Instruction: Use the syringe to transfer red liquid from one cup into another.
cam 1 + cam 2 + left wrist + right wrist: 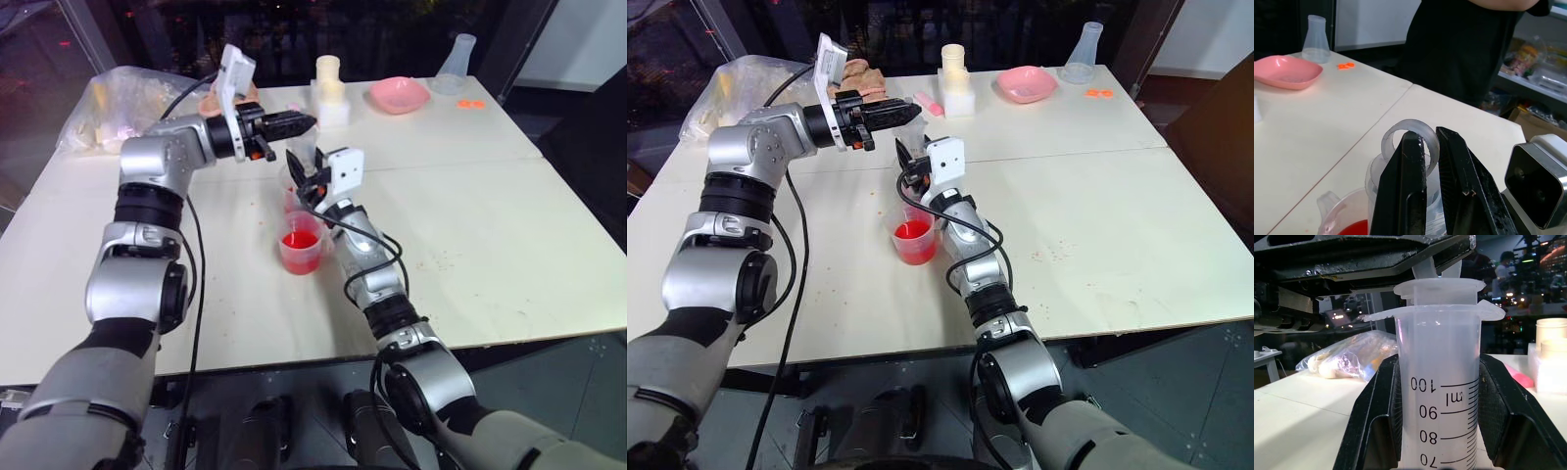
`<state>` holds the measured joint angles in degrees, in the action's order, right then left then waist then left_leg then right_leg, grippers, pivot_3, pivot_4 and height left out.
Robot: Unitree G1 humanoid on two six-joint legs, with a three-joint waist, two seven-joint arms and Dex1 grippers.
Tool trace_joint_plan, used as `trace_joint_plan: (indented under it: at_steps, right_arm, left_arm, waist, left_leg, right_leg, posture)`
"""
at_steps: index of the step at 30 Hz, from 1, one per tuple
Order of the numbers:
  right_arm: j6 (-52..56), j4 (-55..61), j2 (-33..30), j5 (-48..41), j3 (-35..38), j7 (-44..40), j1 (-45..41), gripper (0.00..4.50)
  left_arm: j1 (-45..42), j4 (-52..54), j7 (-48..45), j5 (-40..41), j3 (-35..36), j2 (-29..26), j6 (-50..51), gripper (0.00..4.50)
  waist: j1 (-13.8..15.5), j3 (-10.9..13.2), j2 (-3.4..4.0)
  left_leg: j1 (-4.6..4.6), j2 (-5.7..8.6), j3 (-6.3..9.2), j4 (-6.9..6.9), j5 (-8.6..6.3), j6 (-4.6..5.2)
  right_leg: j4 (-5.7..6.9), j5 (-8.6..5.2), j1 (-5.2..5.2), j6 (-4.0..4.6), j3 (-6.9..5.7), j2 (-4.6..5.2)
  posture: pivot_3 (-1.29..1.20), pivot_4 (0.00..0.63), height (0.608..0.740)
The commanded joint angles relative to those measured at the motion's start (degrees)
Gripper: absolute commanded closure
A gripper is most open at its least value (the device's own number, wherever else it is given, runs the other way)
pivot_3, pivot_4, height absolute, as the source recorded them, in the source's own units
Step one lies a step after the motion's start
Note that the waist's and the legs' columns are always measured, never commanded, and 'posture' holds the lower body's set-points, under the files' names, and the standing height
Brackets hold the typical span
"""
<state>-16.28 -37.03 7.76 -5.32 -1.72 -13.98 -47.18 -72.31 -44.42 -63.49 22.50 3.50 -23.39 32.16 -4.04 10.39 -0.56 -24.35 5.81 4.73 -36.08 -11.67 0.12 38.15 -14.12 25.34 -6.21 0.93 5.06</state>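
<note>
My R gripper is clamped on the syringe barrel, one black finger on each side, holding it upright w/ the printed marks 70 to 100 facing its wrist cam. The plunger looks pushed nearly all the way in, its flange sitting just above the barrel flange. Directly over that, my L gripper comes in about level from the left, fingers pinched nearly together on the clear plunger ring at the syringe top; ring sits between the finger tips. In the head views the two grippers meet at the syringe, L above, R below. Right under the R gripper there's a cup w/ red liquid in it, standing on the table; a second clear cup is just behind it, touching or nearly so, w/ some red at the bottom. The syringe lower end goes down into that area, can't tell which cup it's over. Further out beyond the L gripper: a cream container on a white block, pink bowl, clear flask and small orange bits at the far edge. Plastic bag at far left corner. A person in dark clothes stands beside the table's right side.
</note>
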Motion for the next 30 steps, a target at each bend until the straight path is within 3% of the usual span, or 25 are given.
trace_joint_plan:
  at_steps: [1,30]
  right_arm:
    - [-0.62,-4.21,1.67,0.10,-0.66,-1.26,-1.08,3.09]
    - [-1.31,-4.60,1.49,0.79,-1.23,-1.22,0.90,3.09]
  left_arm:
    - [-3.96,3.45,0.44,1.69,2.87,-0.49,-1.72,4.21]
    - [-5.78,5.00,0.76,2.60,3.34,-0.48,-1.16,4.21]
  waist:
    - [0.02,0.00,0.00]
    - [-0.03,0.00,0.00]
  left_leg:
    - [0.00,0.00,0.00,0.00,0.00,0.00]
    - [0.01,-0.01,0.00,0.00,0.00,0.00]
  right_leg:
    - [0.00,0.00,0.00,0.00,0.00,0.00]
    - [0.00,0.00,0.00,0.00,0.00,-0.01]
  posture:
    - [0.00,0.150,0.740]
    - [0.00,0.150,0.740]
